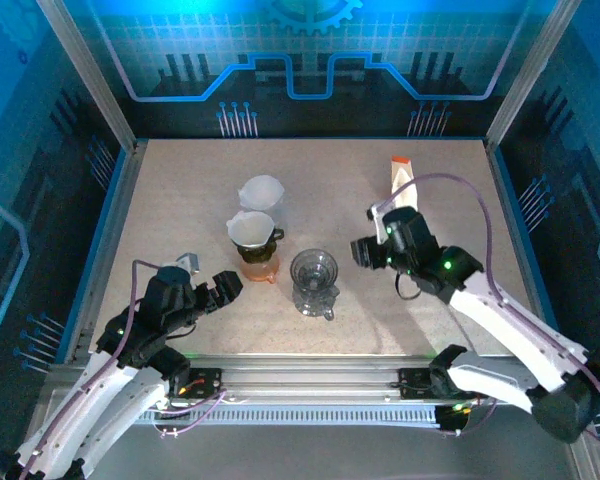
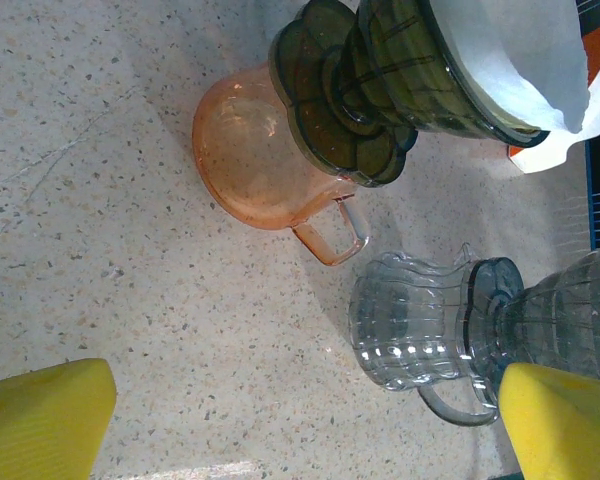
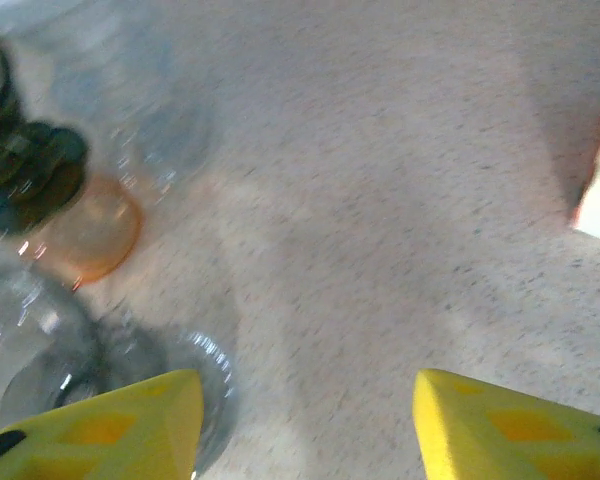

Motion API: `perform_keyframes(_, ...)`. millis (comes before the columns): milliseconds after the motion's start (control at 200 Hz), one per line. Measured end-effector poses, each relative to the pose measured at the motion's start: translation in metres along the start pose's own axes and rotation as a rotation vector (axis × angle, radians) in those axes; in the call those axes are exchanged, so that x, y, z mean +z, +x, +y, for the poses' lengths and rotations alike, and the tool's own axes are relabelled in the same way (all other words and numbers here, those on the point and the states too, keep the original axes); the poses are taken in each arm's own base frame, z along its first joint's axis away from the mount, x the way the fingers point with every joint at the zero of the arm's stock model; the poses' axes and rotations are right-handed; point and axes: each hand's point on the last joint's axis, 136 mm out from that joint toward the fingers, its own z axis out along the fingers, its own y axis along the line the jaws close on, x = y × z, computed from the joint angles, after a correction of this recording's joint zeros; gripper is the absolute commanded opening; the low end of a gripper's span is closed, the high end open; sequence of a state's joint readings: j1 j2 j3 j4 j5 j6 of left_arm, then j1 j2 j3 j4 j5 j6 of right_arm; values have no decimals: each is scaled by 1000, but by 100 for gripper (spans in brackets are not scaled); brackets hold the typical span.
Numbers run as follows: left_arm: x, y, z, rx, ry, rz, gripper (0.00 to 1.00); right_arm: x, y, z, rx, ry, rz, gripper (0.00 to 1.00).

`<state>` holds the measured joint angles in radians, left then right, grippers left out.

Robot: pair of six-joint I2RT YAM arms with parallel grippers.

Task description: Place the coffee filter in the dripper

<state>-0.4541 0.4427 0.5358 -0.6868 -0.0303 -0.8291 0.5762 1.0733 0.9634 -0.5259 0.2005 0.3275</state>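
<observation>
On the orange carafe [image 2: 248, 150], the dark dripper [image 2: 380, 85] holds a white filter [image 2: 510, 50]; both jaws stand apart

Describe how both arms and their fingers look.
The left arm and right arm have white links and black wrist sections with small green lights. A thin purple cable loops along each. The fingers are bright yellow wedges.

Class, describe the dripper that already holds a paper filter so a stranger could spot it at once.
Look at the middle of the speckled table, a little left of centre. There a dark dripper sits on an orange jug. Unlike the clear glass dripper to its right, it is dark and lined with white paper.
</observation>
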Motion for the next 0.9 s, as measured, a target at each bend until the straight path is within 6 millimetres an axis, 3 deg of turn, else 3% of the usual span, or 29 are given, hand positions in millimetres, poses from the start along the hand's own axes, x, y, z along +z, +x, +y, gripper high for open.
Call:
perform_keyframes(155, 0, 0, 0, 0, 0, 0, 99, 42, -26, -48, 128, 99, 10, 42)
perform_keyframes(315, 0, 0, 1, 0, -1, 1, 99, 83, -35, -104, 229, 218, 48, 35)
perform_keyframes(515, -2, 1, 1, 0, 3, -2, 99, 107, -38, -155, 333, 304, 63, 33)
perform_keyframes(660, -2, 1, 1, 0, 2, -2, 99, 118, -43, -175, 406, 322, 40, 34)
perform_keyframes(896, 1, 2, 3, -4, -14, 10, 99, 144, -58, -184, 506, 300, 3, 38)
